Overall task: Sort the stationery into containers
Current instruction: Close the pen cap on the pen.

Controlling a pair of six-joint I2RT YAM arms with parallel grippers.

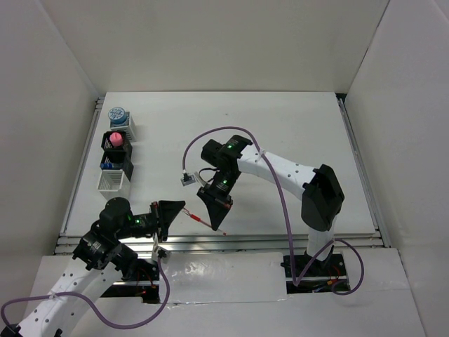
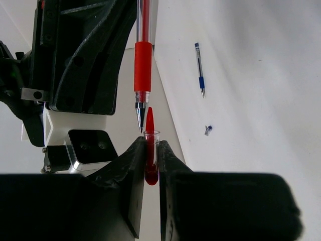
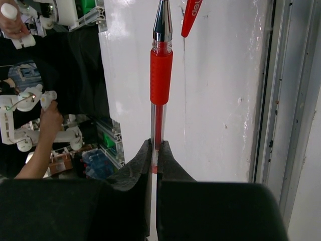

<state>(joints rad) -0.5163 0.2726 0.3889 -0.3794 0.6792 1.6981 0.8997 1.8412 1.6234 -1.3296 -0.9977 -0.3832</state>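
Pen barrel (image 3: 161, 75) vanishes between clamped right fingers (image 3: 136, 173); left fingers (image 2: 131, 178) pinch half-hidden red cap (image 2: 149, 122).

Four boxes (image 1: 111, 181) stand in a row along the left edge of the bench (image 1: 295, 126), running far to near. A tin (image 1: 117, 114) sits in the farthest, a round pink object (image 1: 116, 139) in the next. Near the bench's near edge, the right jaws hold a pen (image 2: 143, 65), its tip just beside a cap (image 2: 149, 125) in the left jaws. Past them lie a second pen (image 2: 199, 75) and a small pen cap.

Row of boxes (image 1: 125, 166) far left
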